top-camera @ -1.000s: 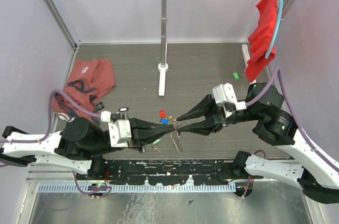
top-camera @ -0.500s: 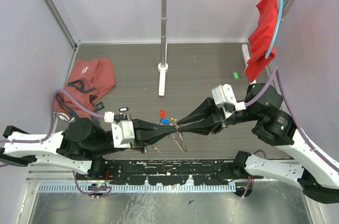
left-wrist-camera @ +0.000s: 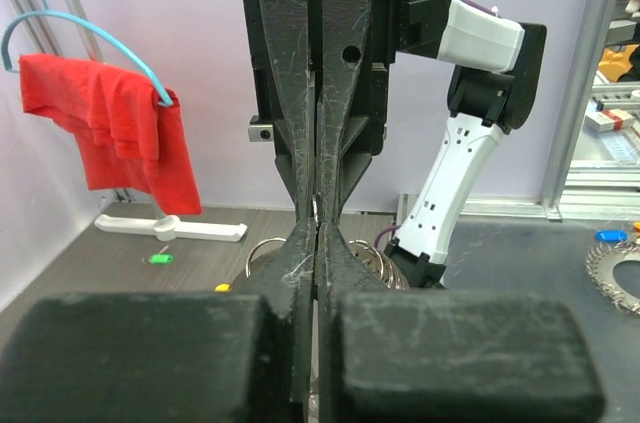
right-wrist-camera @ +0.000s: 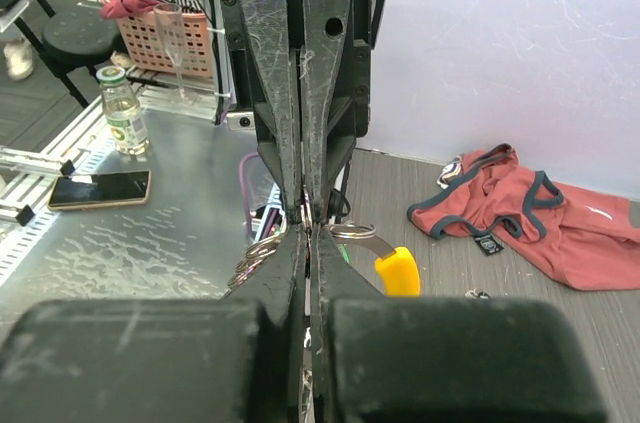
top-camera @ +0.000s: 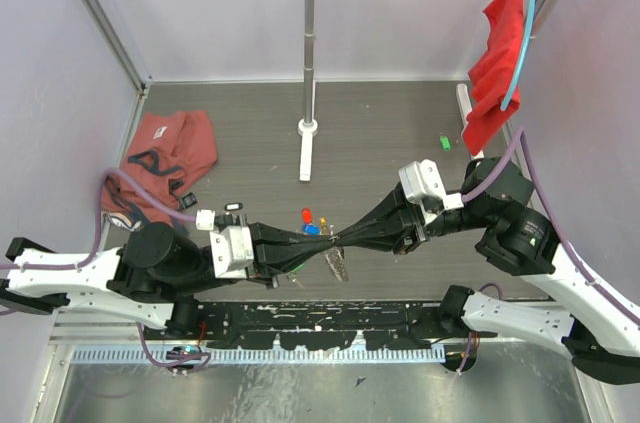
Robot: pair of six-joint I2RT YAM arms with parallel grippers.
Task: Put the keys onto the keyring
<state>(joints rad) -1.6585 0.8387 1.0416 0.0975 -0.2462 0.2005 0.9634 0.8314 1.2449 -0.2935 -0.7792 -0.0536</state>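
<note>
Above grey table (top-camera: pixel 380 133), left hand (top-camera: pixel 325 239) and right hand (top-camera: pixel 346 240) pinch shut on keyring (top-camera: pixel 337 265).

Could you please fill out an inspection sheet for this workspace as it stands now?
Surface: dark wood-grain table.
Job's things: keyring hangs below the meeting gripper tips; red-tagged key and blue-tagged key lie loose just behind them; green-tagged key lies farther off, to the right.
Clutter: red-brown garment crumpled at left; red cloth on a blue hanger on the clothes rack.
Grippers: left gripper and right gripper tip to tip, jaws closed, apparently both on the keyring.
Cables: purple cables loop along each arm, away from the tips.
Surroundings: pale walls; bottle and phone on a metal bench beyond the table.
</note>
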